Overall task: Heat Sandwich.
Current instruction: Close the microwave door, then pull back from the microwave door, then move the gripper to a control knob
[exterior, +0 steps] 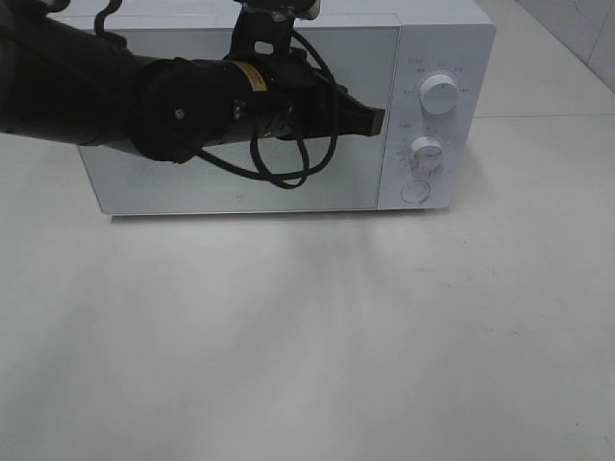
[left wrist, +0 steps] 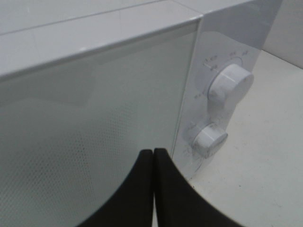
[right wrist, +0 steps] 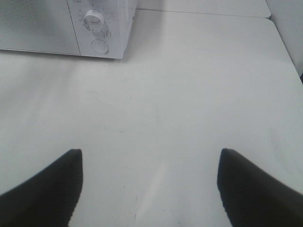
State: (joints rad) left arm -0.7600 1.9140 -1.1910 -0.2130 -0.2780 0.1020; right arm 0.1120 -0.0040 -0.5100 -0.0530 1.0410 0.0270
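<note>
The sandwich is out of view. A white microwave (exterior: 432, 38) stands at the back of the table with its glass door (exterior: 192, 192) shut. My left gripper (exterior: 377, 120) reaches across in front of the door, shut, its tip close to the door's right edge beside the control panel. In the left wrist view the left gripper (left wrist: 154, 152) shows both black fingers pressed together with nothing between them, just before the door (left wrist: 94, 118). My right gripper (right wrist: 150, 153) is open above bare tabletop, holding nothing; it does not appear in the high view.
The panel carries an upper knob (exterior: 440, 94), a lower knob (exterior: 426, 151) and a round button (exterior: 415, 191). The white table (exterior: 307, 336) stretches in front of the microwave. The right wrist view catches the microwave's corner (right wrist: 124, 28), the lower knob (right wrist: 93, 19) and the button (right wrist: 99, 46).
</note>
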